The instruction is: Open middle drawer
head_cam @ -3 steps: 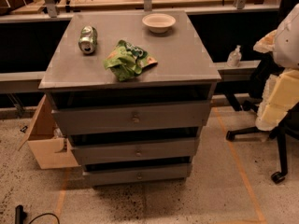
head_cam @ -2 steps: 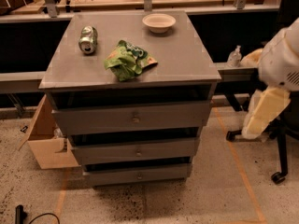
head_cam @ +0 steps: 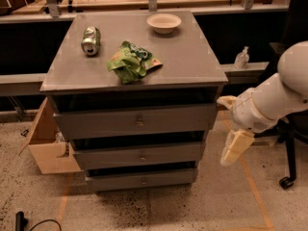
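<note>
The grey cabinet (head_cam: 187,57) has three drawer fronts, each with a small round knob. The middle drawer (head_cam: 110,157) is the mid-sized front between the taller top drawer (head_cam: 96,123) and the narrow bottom drawer (head_cam: 115,181). Its front sits in line with the other two, and its knob (head_cam: 142,156) is in the centre. My gripper (head_cam: 234,146), cream-coloured on a white arm (head_cam: 276,100), hangs just right of the cabinet's right edge at middle-drawer height. It touches nothing.
A drinks can (head_cam: 90,40), a green crumpled bag (head_cam: 131,61) and a pale bowl (head_cam: 164,22) lie on the cabinet top. A cardboard box (head_cam: 45,146) stands at the left. A chair base (head_cam: 288,174) is at the right, and a small bottle (head_cam: 242,57) stands behind.
My arm has swung left and down from the right edge of the view, bringing the gripper close to the cabinet's right side. The drawers have not moved.
</note>
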Controlling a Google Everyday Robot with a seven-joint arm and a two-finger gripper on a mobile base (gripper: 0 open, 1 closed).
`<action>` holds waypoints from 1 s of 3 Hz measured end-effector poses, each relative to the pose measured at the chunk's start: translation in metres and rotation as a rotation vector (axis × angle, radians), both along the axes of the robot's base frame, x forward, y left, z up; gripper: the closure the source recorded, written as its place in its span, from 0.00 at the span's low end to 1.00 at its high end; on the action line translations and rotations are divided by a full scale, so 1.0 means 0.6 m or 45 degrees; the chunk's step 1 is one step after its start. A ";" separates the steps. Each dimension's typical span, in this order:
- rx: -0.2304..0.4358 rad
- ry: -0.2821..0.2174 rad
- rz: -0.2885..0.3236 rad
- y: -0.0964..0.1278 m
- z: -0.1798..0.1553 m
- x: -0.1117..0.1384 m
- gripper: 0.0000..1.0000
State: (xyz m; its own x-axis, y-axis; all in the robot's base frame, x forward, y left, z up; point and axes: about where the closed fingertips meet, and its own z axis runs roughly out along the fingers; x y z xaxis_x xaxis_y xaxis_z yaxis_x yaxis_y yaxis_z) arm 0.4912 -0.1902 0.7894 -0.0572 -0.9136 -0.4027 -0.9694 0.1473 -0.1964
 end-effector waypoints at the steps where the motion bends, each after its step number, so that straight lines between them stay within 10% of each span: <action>1: 0.041 0.033 0.088 0.041 -0.110 0.023 0.00; 2: -0.001 0.106 0.192 0.105 -0.237 0.048 0.00; 3: -0.001 0.106 0.192 0.105 -0.237 0.048 0.00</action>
